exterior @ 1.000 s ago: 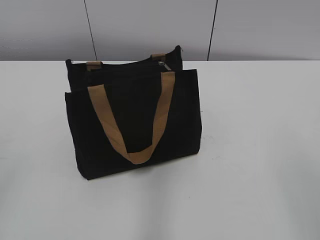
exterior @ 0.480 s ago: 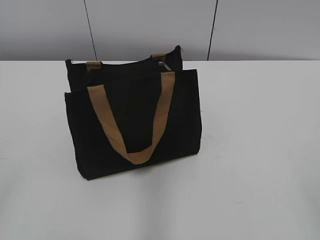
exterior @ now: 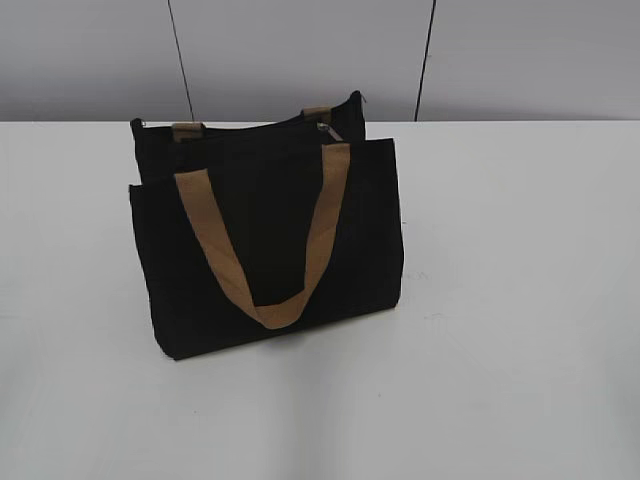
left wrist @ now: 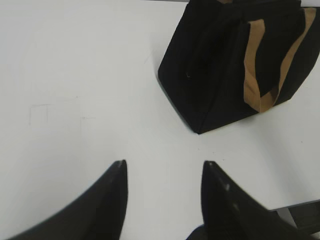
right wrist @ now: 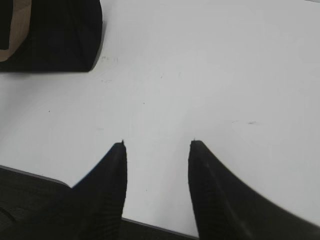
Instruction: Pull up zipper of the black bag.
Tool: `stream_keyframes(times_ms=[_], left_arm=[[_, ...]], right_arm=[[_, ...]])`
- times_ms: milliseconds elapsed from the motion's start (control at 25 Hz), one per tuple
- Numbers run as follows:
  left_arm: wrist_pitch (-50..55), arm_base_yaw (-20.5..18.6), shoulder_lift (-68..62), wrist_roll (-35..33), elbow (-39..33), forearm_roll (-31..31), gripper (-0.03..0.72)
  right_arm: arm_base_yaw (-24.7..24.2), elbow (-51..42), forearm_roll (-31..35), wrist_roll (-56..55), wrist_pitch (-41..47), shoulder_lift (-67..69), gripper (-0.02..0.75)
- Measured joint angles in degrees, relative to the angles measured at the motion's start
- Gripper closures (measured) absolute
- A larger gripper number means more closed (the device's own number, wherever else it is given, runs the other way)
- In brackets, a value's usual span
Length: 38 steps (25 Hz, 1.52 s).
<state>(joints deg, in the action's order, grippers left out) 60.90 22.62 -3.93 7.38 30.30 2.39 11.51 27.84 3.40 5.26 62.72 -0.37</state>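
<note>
The black bag [exterior: 270, 240] stands upright on the white table, left of centre in the exterior view, with a tan handle [exterior: 265, 250] hanging down its front. The zipper's silvery pull tab [exterior: 323, 128] sits at the right end of the bag's top edge. The bag also shows in the left wrist view [left wrist: 215, 70] at the upper right and in the right wrist view [right wrist: 55, 35] at the upper left. My left gripper [left wrist: 165, 162] is open and empty over bare table, apart from the bag. My right gripper [right wrist: 157, 142] is open and empty near the table's front edge. Neither gripper shows in the exterior view.
The white table [exterior: 520, 300] stretches wide around the bag. A grey panelled wall [exterior: 300, 50] rises behind it. The table's front edge [right wrist: 35, 172] shows just under my right gripper, and another edge [left wrist: 295, 205] shows at the lower right of the left wrist view.
</note>
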Motion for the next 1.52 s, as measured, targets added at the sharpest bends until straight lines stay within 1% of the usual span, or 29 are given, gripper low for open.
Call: stream_keyframes(times_ms=[320, 400, 480, 640, 840, 1040, 1160, 1320, 1520], left_arm=[[-0.1, 0.0, 0.0, 0.0, 0.0, -0.1, 0.363], [-0.1, -0.7, 0.1, 0.0, 0.0, -0.2, 0.366], [-0.1, -2.2, 0.7, 0.0, 0.0, -0.2, 0.368], [-0.1, -7.3, 4.0, 0.0, 0.0, -0.2, 0.368], [-0.1, -13.1, 4.4, 0.0, 0.0, -0.3, 0.372], [-0.1, -15.8, 4.4, 0.0, 0.0, -0.3, 0.392], [-0.1, -16.3, 4.4, 0.0, 0.0, -0.3, 0.402], [-0.1, -16.8, 4.4, 0.0, 0.0, -0.3, 0.406], [-0.1, -19.1, 4.4, -0.1, 0.0, -0.3, 0.417]], right_arm=[[0.0, 0.0, 0.1, 0.0, 0.0, 0.0, 0.414], [-0.5, 0.0, 0.1, 0.0, 0.0, 0.0, 0.414], [-1.7, 0.0, 0.1, 0.0, 0.0, 0.0, 0.414], [-5.6, 0.0, 0.1, 0.0, 0.0, 0.0, 0.414], [-10.0, 0.0, 0.2, 0.0, 0.0, 0.0, 0.414], [-13.2, 0.0, 0.2, 0.0, 0.0, 0.0, 0.414], [-14.8, 0.0, 0.2, 0.0, 0.0, 0.0, 0.414], [-15.1, 0.0, 0.2, 0.0, 0.0, 0.0, 0.414], [-15.1, 0.0, 0.2, 0.0, 0.0, 0.0, 0.414]])
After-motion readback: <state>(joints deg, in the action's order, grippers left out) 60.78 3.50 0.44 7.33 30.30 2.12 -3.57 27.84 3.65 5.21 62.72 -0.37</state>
